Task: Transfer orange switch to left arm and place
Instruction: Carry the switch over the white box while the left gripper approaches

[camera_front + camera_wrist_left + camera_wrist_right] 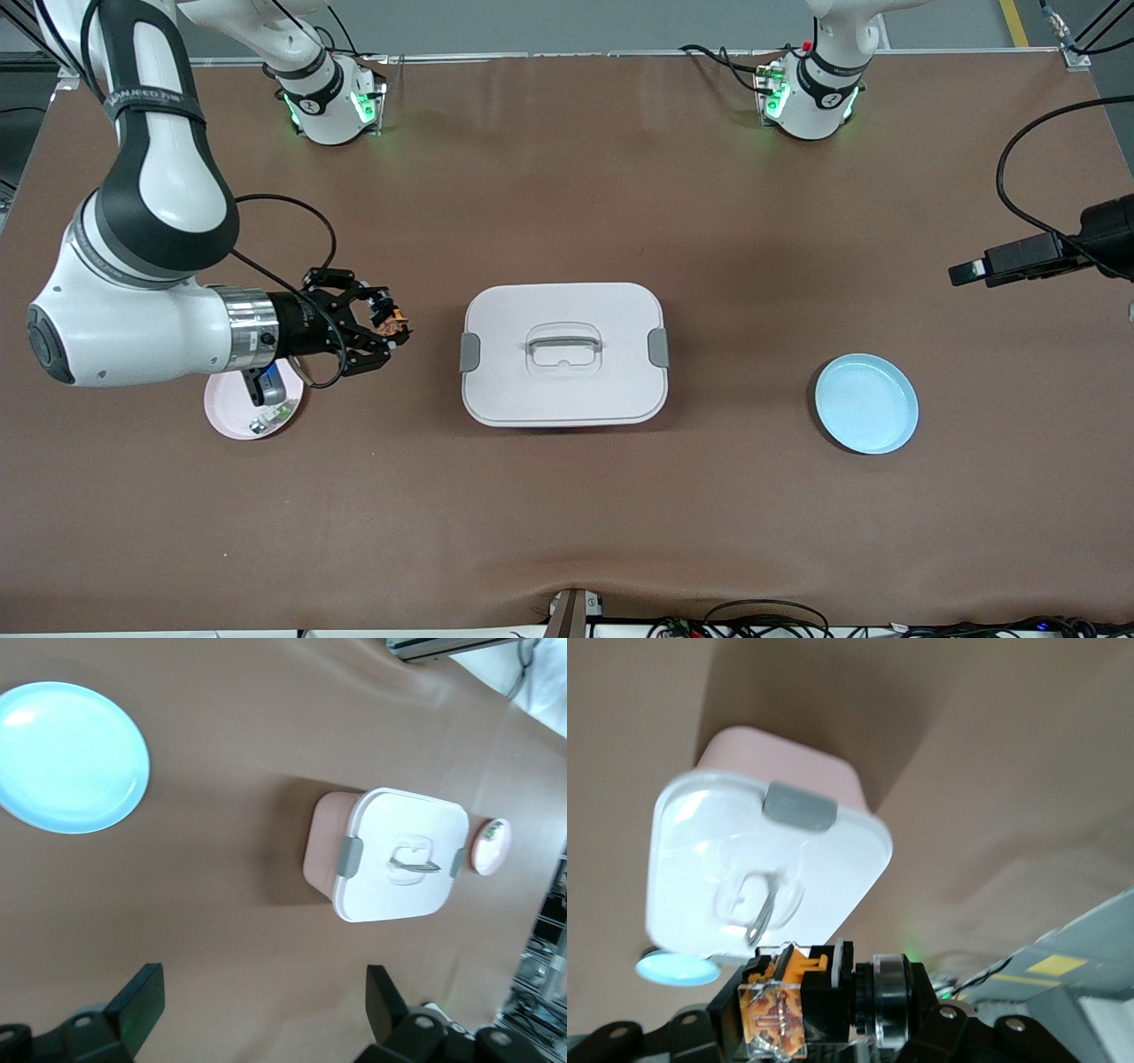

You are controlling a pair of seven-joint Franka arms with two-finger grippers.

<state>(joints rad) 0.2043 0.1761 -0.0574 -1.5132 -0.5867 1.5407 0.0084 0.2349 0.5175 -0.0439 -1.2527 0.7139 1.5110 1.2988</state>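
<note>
Broadly, the brown bench point(567, 514) has a matte, slightly rippled covering. Largest on it are the two glossy white arms with black joint bands. The right arm point(133, 266) carries a black band with white lettering too small to read; the left arm point(819, 80) shows mostly its base, green lights glowing on both bases.

At mid-bench sits the box point(564, 353), a rounded-rectangular plastic container with a smooth white lid, grey side latches and a grey recessed handle; the wrist views show its body below the lid as pale pink.

Toward the left arm's end lies a round pale-blue plate point(866, 403), smooth and shallow-rimmed. Toward the right arm's end lies a round pink plate point(232, 416), partly under the right wrist, holding a small green-and-silver part point(270, 418).

The left gripper point(261, 1005), black and blocky, waits over bare bench at the left arm's end, jaws wide apart and holding nothing.

The right gripper point(390, 326) hangs between the pink plate and the box, jaws closed on the switch point(784, 997): a tiny black cylindrical piece with an orange end, a clear cap over orange markings, and a ribbed metallic collar.
</note>
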